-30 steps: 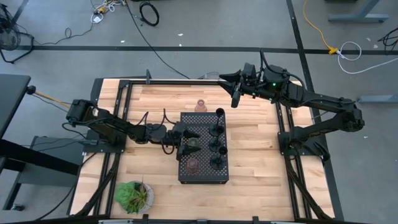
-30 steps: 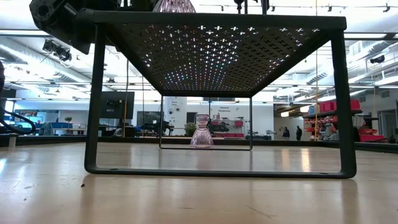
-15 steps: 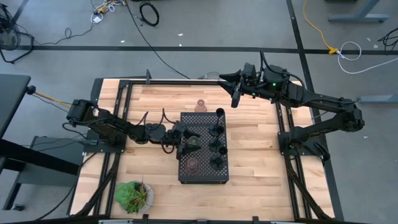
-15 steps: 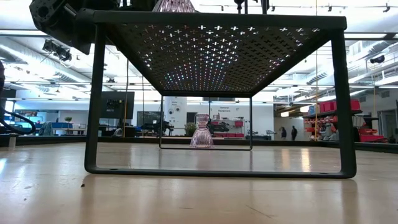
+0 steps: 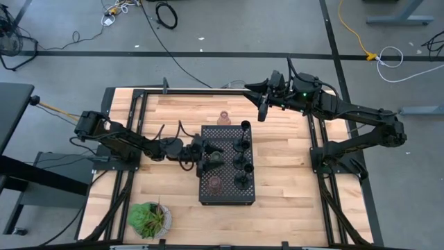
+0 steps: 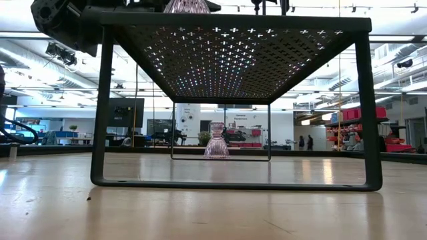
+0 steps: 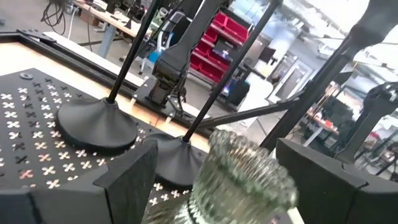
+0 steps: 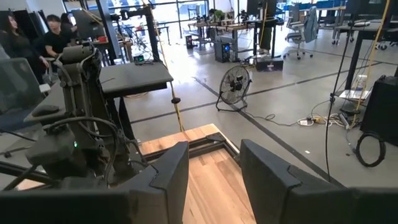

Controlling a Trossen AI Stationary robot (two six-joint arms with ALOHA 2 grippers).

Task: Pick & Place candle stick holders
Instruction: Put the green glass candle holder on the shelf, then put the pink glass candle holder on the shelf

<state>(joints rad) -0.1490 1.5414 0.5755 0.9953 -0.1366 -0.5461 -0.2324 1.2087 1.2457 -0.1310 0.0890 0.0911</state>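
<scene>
A black perforated tray (image 5: 227, 198) stands raised on legs (image 6: 100, 107) mid-table. Black stemmed candle stick holders (image 5: 240, 164) stand along its right side, their round bases (image 7: 96, 124) on the top. An olive-green glass holder (image 7: 242, 177) stands on the tray's left part, and my left gripper (image 5: 211, 161) is open, level, with one finger on either side of it and a gap showing on both sides. A brownish glass holder (image 5: 216, 184) stands nearer on the tray. A pinkish holder (image 5: 223, 118) stands on the table beyond the tray's far edge. My right gripper (image 5: 263, 111) is raised at far right, open, nothing between its fingers (image 8: 168, 180).
A leafy green plant (image 5: 149, 217) stands at the table's near left corner. Bare wood lies right of the tray (image 5: 284, 167) and along the far edge. Black frame rails (image 5: 135, 118) run along both sides of the table. People sit in the room beyond (image 8: 53, 37).
</scene>
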